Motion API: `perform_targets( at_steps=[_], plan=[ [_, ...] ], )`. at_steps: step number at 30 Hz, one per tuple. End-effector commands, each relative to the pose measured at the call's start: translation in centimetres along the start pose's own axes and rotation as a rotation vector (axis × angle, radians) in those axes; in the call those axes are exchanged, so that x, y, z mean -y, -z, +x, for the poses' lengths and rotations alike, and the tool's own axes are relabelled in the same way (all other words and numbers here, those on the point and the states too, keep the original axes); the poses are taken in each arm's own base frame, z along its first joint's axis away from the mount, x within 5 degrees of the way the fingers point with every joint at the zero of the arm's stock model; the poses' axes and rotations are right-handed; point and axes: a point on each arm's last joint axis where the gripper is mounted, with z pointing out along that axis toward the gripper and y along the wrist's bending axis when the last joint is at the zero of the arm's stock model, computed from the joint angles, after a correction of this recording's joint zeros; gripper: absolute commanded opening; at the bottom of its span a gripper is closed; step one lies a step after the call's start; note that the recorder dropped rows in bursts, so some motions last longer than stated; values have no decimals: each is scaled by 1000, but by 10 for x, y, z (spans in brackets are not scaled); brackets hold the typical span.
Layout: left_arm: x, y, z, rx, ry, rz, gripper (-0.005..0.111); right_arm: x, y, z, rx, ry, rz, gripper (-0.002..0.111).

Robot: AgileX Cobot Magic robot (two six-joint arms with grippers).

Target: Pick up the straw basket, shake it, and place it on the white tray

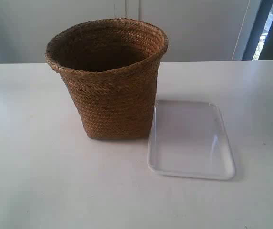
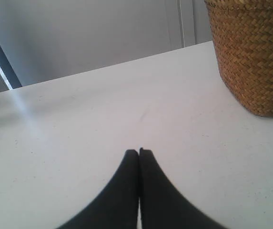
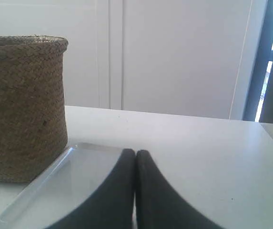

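The straw basket [image 1: 108, 86] stands upright on the surface [image 1: 41, 181], upper centre-left of the exterior frame. The white tray [image 1: 191, 143] lies just beside it, lower right. The left tool [image 2: 138, 151] and right tool [image 3: 135, 152] are each fully closed, holding nothing.

White table [image 1: 41, 181] carries two items: straw basket [image 1: 110, 90], upright, and white tray [image 1: 191, 140], flat, just beside the basket's base.

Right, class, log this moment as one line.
brown woven straw basket on table beside glossy white rectangular tray | left gripper shut | right gripper shut
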Motion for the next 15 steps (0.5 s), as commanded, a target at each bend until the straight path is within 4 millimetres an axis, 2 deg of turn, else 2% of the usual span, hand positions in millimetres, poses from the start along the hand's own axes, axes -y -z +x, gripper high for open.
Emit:
perform_targets(
  at_steps=[1, 7, 15],
  plan=[
    [0, 0, 1, 7, 13, -4, 0, 0, 0, 2, 3, -1, 2, 0],
    [0, 0, 1, 6, -61, -5, 0, 0, 0, 2, 3, -1, 2, 0],
    [0, 0, 1, 6, -61, -5, 0, 0, 0, 2, 3, -1, 2, 0]
  ],
)
